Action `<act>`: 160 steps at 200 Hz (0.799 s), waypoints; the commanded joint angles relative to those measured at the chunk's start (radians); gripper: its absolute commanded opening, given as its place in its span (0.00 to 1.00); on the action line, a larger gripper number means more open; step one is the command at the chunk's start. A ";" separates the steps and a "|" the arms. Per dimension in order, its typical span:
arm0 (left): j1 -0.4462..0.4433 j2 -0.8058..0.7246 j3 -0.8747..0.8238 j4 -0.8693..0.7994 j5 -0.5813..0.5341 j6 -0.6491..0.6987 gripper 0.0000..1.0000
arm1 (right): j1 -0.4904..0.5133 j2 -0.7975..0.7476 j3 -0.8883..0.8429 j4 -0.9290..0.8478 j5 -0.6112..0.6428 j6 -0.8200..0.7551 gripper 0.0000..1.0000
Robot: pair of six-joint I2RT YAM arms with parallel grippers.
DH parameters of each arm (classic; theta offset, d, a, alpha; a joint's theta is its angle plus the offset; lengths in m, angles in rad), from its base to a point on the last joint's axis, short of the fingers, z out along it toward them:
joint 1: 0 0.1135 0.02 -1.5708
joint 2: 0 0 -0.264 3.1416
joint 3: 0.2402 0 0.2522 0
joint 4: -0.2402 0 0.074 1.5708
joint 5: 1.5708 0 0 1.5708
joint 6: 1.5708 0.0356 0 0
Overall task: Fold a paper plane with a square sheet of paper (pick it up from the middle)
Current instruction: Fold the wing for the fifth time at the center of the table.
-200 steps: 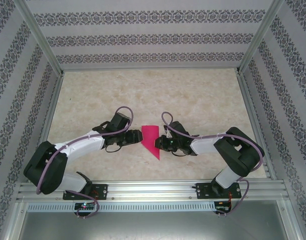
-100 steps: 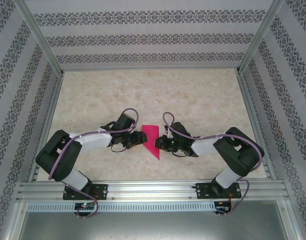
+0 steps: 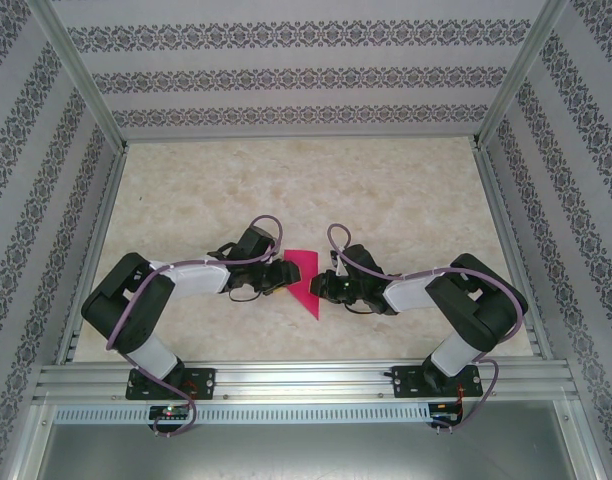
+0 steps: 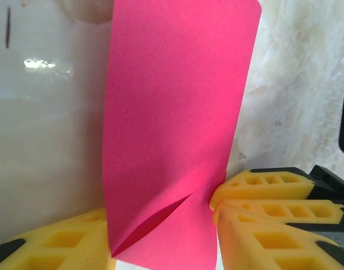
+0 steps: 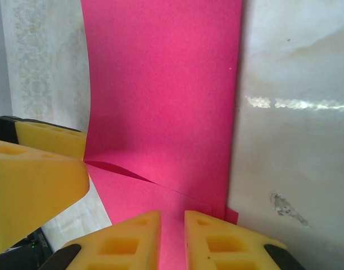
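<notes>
On the beige marbled tabletop [image 3: 386,190], the magenta-pink paper sheet [image 3: 306,285] lies at centre, folded to a wedge pointing toward me, one flap curling up. My right gripper [image 5: 172,225] is slightly open over its right-hand edge, and the left gripper [image 4: 161,225] stands apart astride the lifted flap. I judge the left should close squarely on the crease while the right holds still. Since a second ago the left gripper has pushed in over the paper, jaws narrowing, while the right is unmoved.
</notes>
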State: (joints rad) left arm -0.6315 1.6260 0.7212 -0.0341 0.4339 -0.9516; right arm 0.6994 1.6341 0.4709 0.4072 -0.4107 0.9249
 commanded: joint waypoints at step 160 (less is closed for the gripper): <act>0.064 0.132 0.060 0.191 0.133 0.077 0.52 | -0.017 0.179 -0.015 0.035 0.000 -0.070 0.18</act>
State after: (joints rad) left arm -0.5793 1.7142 0.7380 0.1246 0.4927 -0.9310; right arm 0.6647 1.6806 0.4698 0.4717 -0.5079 0.9161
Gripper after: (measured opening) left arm 0.515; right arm 0.184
